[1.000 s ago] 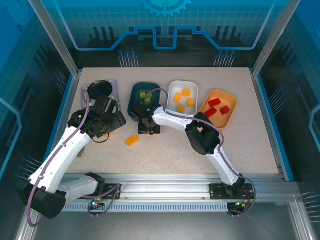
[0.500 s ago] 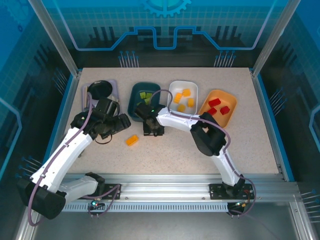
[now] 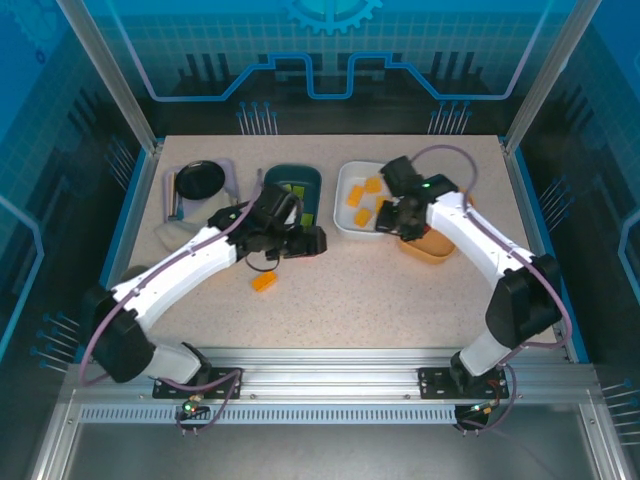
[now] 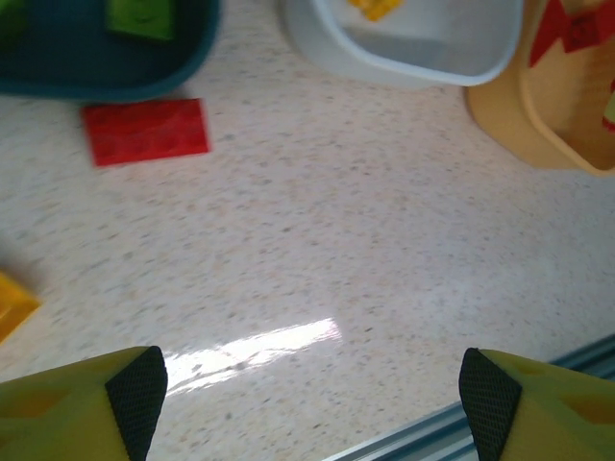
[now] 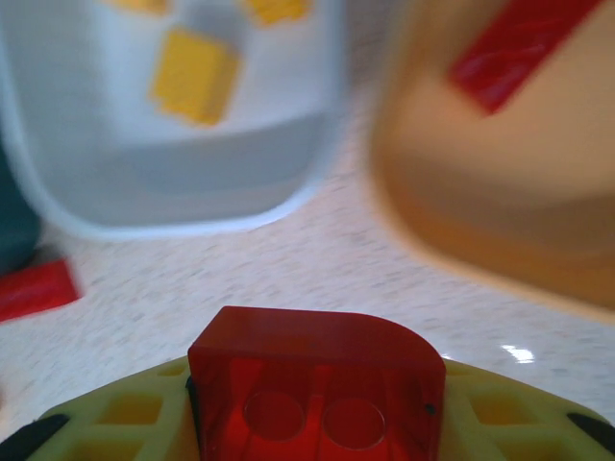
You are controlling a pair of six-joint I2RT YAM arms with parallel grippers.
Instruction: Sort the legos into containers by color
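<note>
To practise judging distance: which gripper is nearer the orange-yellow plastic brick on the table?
Left. The left gripper is just beyond the orange-yellow plastic brick; the right gripper, holding a red plastic brick, is far off by the white plastic tray.

Top view: bright, even overhead light, sharp except for the moving arms. Table [image 3: 400, 300] in front of the white tray [image 3: 343, 218] shows only short, soft shadows. Enclosure walls [image 3: 100, 80] behind the tray go dim with a blue cast.
Left wrist: white glare streak on the table well below the white tray. Loose red brick [image 4: 146, 131] left of the tray is slightly smeared.
Right wrist: heavy blur. White tray and the orange tray [image 5: 500, 221] to its right are both smeared. Near red brick [image 5: 317, 375] below the tray is fairly sharp. Small glint lower right of it.
</note>
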